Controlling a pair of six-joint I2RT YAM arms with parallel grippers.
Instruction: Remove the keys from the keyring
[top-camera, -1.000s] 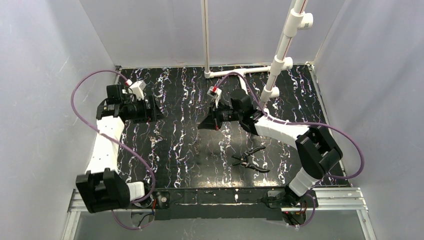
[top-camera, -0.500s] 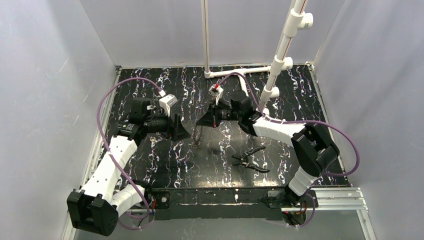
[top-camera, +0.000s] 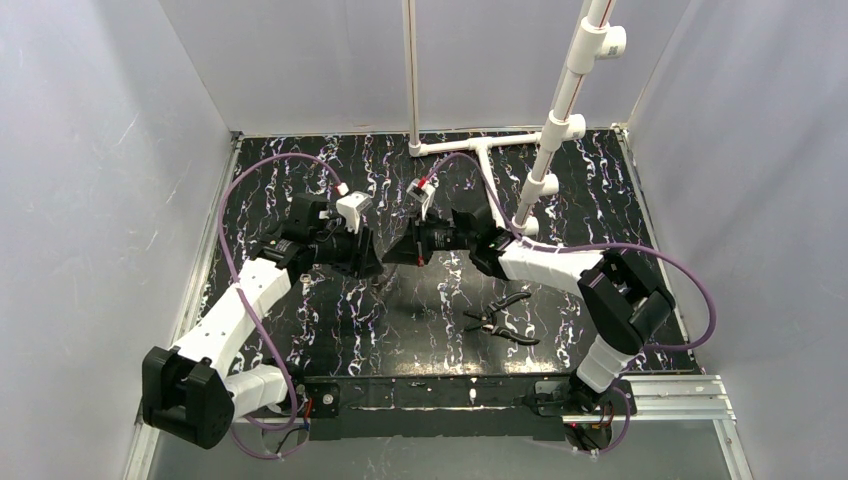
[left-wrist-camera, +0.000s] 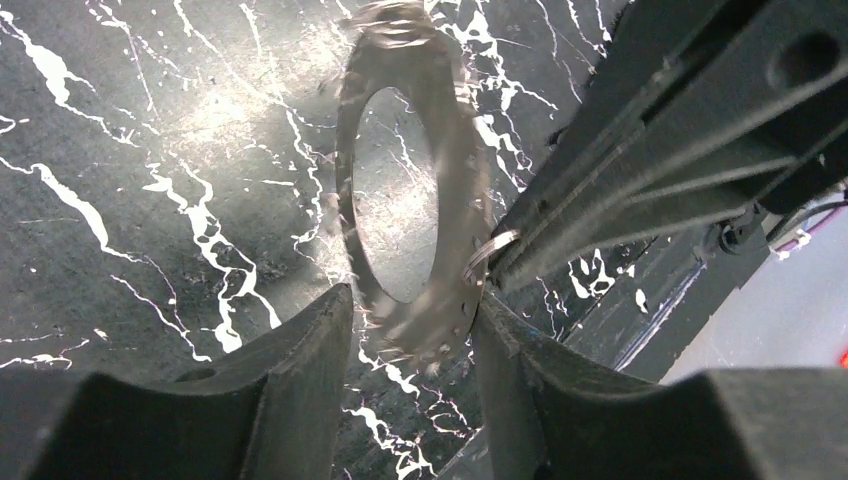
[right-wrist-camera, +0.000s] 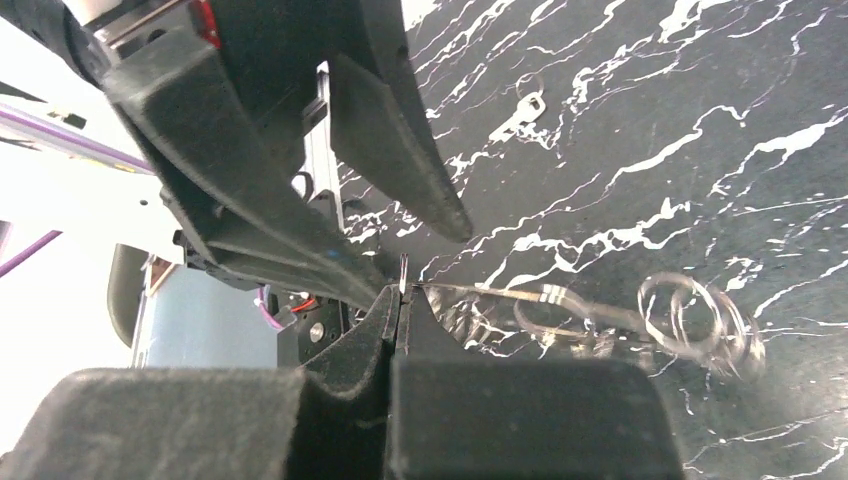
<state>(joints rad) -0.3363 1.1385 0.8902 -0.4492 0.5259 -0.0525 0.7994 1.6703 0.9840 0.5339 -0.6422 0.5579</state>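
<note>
Left wrist view puts the keyring (left-wrist-camera: 462, 190) right in front of you: a silvery-grey circle with a wide, rough band and a hollow centre, smeared by blur. It stands edge-up over the black, white-veined surface (left-wrist-camera: 120, 150). Your left gripper (left-wrist-camera: 410, 300) has its jaws released. The two dark fingers (left-wrist-camera: 300, 370) stand apart, and the near rim of the ring shows in the gap between them. You cannot tell from here whether either finger touches the band.

The right gripper (left-wrist-camera: 505, 260) reaches in from the side with its jaws clenched on a thin wire loop (left-wrist-camera: 488, 248) that sits against the ring's outer edge.

The right wrist view agrees. Its fingers are pressed flat together on a sliver of metal, and a run of blurred silvery loops (right-wrist-camera: 700, 312) trails away from the pinch, too smeared for you to sort into separate pieces. The spread left fingers (right-wrist-camera: 400, 140) loom just beyond the pinch.

In the top external view, the black-handled pliers (top-camera: 500, 320) lie flat on the surface. Both grippers meet tip to tip to the left of the pliers and farther from the arm bases, so the keyring is held there, off the pliers and well apart from them. The right arm's elbow sits to the right of the pliers.
</note>
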